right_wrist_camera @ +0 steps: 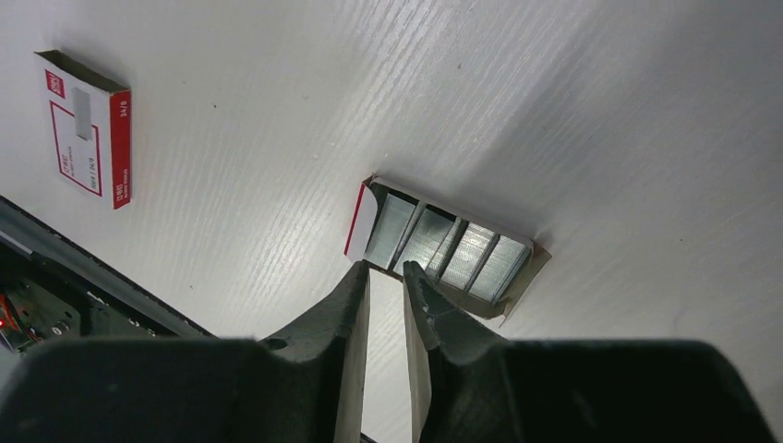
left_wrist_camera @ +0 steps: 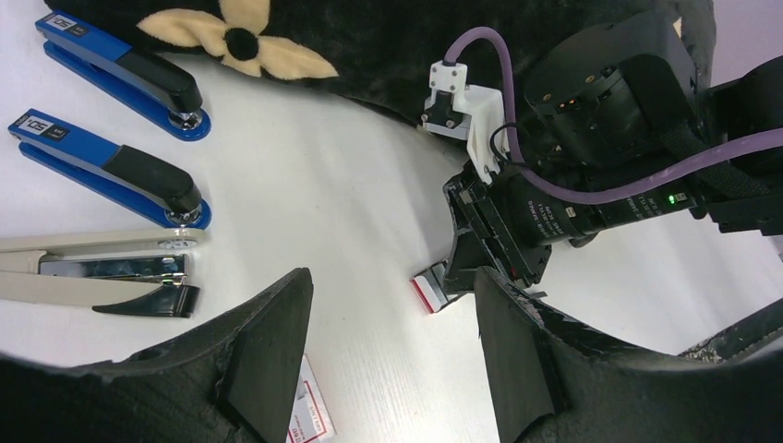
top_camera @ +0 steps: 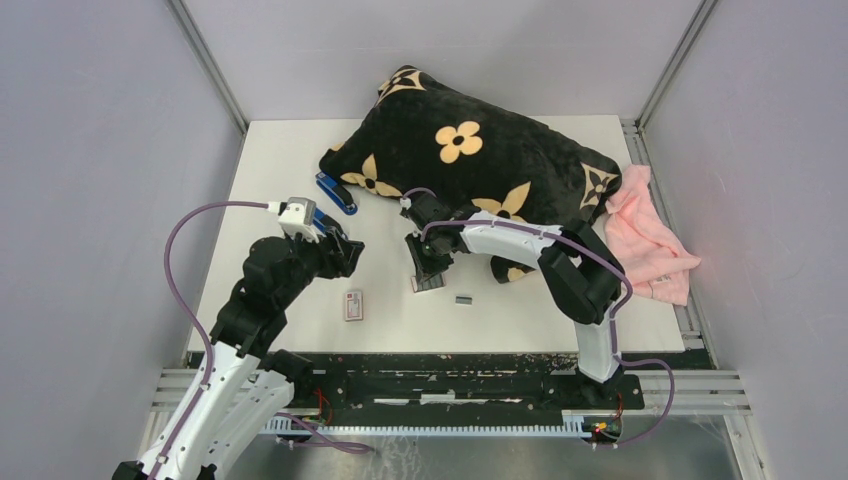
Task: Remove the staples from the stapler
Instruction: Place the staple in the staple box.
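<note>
White tabletop, viewed from both wrists. Staples (right_wrist_camera: 443, 249) lie as silvery strips side by side in an open box (right_wrist_camera: 362, 220), just beyond the tips of my right gripper (right_wrist_camera: 386, 271). Its fingers stand a narrow slit apart, pinching nothing. My left gripper (left_wrist_camera: 392, 281) is spread wide and empty. Closed white-and-red box (right_wrist_camera: 88, 129): "24/6" on its red edge.

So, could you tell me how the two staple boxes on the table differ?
The closed staple box lies flat, printed face up; the open staple box shows silvery staple strips inside. The open one sits just ahead of the right gripper; the closed one lies apart. Both are small, red and white.
</note>
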`<action>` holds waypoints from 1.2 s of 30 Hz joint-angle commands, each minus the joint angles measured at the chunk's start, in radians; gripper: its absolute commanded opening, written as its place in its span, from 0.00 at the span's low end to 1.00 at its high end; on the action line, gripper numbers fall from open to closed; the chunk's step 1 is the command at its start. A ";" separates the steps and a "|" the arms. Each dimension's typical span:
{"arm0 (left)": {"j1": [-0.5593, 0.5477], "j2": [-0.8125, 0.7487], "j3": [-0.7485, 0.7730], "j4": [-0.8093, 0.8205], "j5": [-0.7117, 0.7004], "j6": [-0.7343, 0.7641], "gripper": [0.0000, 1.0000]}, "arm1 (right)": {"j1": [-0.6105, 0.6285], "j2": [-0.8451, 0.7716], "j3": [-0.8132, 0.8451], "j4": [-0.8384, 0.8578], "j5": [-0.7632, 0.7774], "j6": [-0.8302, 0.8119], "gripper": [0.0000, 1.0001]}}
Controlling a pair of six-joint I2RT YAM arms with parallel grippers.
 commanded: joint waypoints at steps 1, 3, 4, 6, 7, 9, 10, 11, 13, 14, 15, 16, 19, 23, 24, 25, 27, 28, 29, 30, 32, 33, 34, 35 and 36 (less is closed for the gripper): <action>0.009 0.003 -0.006 0.050 0.020 0.025 0.72 | -0.007 -0.074 0.022 0.009 -0.005 -0.037 0.24; 0.009 0.001 -0.015 0.064 0.061 -0.027 0.71 | -0.011 -0.084 0.012 0.015 -0.011 -0.040 0.23; 0.009 -0.005 -0.032 0.091 0.117 -0.072 0.71 | -0.014 -0.087 0.002 0.022 -0.016 -0.039 0.22; 0.008 -0.018 -0.083 0.168 0.192 -0.167 0.71 | -0.019 -0.083 -0.016 0.035 -0.046 -0.028 0.22; 0.008 -0.026 -0.103 0.185 0.210 -0.206 0.70 | -0.024 -0.079 -0.023 0.042 -0.064 -0.022 0.23; 0.007 -0.043 -0.142 0.208 0.216 -0.267 0.70 | -0.032 -0.069 -0.037 0.055 -0.111 -0.020 0.25; 0.007 -0.051 -0.163 0.217 0.212 -0.294 0.70 | -0.037 -0.065 -0.041 0.062 -0.130 -0.018 0.26; 0.007 -0.054 -0.182 0.226 0.209 -0.318 0.70 | -0.041 -0.062 -0.044 0.063 -0.140 -0.015 0.26; 0.006 -0.054 -0.234 0.263 0.214 -0.368 0.67 | -0.049 -0.061 -0.046 0.061 -0.150 -0.016 0.31; 0.007 -0.048 -0.262 0.287 0.219 -0.390 0.65 | -0.054 -0.064 -0.051 0.066 -0.155 -0.016 0.36; 0.005 -0.040 -0.295 0.316 0.223 -0.413 0.63 | -0.059 -0.069 -0.059 0.073 -0.158 -0.015 0.39; 0.005 -0.029 -0.324 0.345 0.224 -0.434 0.62 | -0.063 -0.074 -0.066 0.081 -0.163 -0.014 0.40; 0.002 0.009 -0.383 0.398 0.210 -0.453 0.59 | -0.074 -0.075 -0.071 0.085 -0.168 -0.009 0.42; 0.001 0.068 -0.421 0.448 0.199 -0.445 0.51 | -0.078 -0.057 -0.063 0.090 -0.193 0.008 0.41; 0.001 0.087 -0.427 0.460 0.197 -0.441 0.49 | -0.078 -0.054 -0.060 0.091 -0.197 0.012 0.40; -0.001 0.105 -0.435 0.473 0.191 -0.437 0.48 | -0.078 -0.051 -0.057 0.091 -0.198 0.015 0.39; 0.000 0.148 -0.450 0.512 0.187 -0.436 0.46 | -0.078 -0.047 -0.056 0.094 -0.202 0.024 0.38; -0.002 0.180 -0.458 0.531 0.187 -0.437 0.45 | -0.079 -0.047 -0.058 0.098 -0.203 0.030 0.38; -0.003 0.203 -0.463 0.550 0.189 -0.437 0.43 | -0.079 -0.045 -0.060 0.103 -0.207 0.036 0.38; -0.006 0.228 -0.468 0.568 0.191 -0.437 0.41 | -0.080 -0.044 -0.062 0.107 -0.211 0.042 0.38; -0.011 0.279 -0.469 0.596 0.190 -0.433 0.37 | -0.083 -0.040 -0.066 0.113 -0.216 0.055 0.38; -0.013 0.302 -0.469 0.610 0.190 -0.430 0.35 | -0.083 -0.039 -0.068 0.113 -0.214 0.058 0.38; -0.017 0.326 -0.468 0.622 0.185 -0.427 0.34 | -0.083 -0.037 -0.069 0.114 -0.209 0.062 0.38; -0.021 0.352 -0.464 0.632 0.182 -0.425 0.32 | -0.083 -0.036 -0.070 0.113 -0.206 0.064 0.38; -0.024 0.379 -0.459 0.636 0.179 -0.425 0.31 | -0.084 -0.034 -0.071 0.113 -0.201 0.066 0.38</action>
